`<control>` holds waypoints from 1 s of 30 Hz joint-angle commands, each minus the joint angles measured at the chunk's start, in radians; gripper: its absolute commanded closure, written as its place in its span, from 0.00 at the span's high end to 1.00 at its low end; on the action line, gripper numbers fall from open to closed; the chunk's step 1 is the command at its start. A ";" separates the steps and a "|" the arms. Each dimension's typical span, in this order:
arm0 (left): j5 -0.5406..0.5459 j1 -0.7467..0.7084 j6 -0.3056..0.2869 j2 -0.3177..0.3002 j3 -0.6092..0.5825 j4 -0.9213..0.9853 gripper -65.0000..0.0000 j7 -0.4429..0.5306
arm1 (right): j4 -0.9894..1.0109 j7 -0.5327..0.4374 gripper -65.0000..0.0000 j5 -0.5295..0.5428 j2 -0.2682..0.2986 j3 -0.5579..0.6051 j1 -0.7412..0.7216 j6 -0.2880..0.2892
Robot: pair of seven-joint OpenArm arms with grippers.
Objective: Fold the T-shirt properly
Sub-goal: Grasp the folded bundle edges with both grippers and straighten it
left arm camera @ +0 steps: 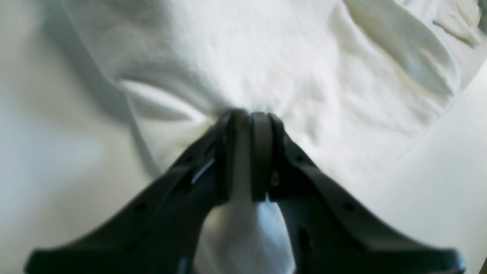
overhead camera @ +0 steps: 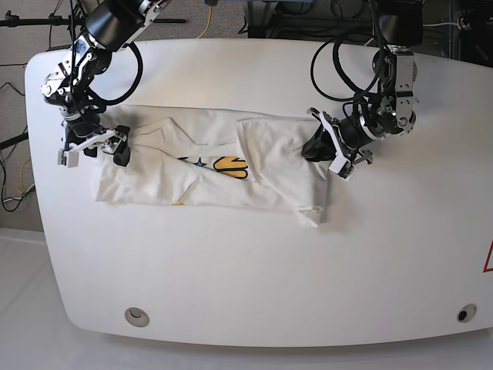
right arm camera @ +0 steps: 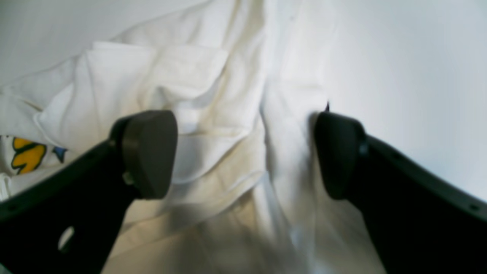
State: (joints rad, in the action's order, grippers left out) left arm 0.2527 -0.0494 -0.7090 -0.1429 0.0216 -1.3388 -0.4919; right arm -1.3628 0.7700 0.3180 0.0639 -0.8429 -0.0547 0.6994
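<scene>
The table [overhead camera: 254, 293] is bare across its near half. The T-shirt [overhead camera: 208, 166] lies beyond that, spread left to right across the table's middle, partly folded, with 1 flap turned over its right portion and a strip of yellow and blue print showing at the centre.

At the shirt's right edge, the left gripper [overhead camera: 320, 145] has its jaws pressed together on a bunch of white cloth; the left wrist view shows fabric drawn into the closed tips. At the shirt's left edge, the right gripper [overhead camera: 96, 144] stands with its jaws spread wide, holding nothing; the right wrist view shows both pads [right arm camera: 150, 152] above creased cloth, with table surface to one side.

Risks from here, as a judgement:
- Only 1 gripper holds cloth. A pull by the left gripper would likely drag the whole shirt instead of forming a fold.
- The left edge is wrinkled and layered. Closing there may catch 2 layers or miss the hem.
- The turned flap may slip open.
</scene>
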 commanded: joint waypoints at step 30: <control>-0.080 0.007 0.011 -0.007 -0.004 0.009 0.10 -0.109 | -0.031 0.012 0.00 -0.007 -0.029 0.159 -0.018 -0.001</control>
State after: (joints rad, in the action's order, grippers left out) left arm 0.2481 -0.0357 -0.7158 -0.1425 0.0208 -1.3380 -0.5106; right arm -1.3567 0.7719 0.3183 0.0257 -0.6857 -0.0559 0.6968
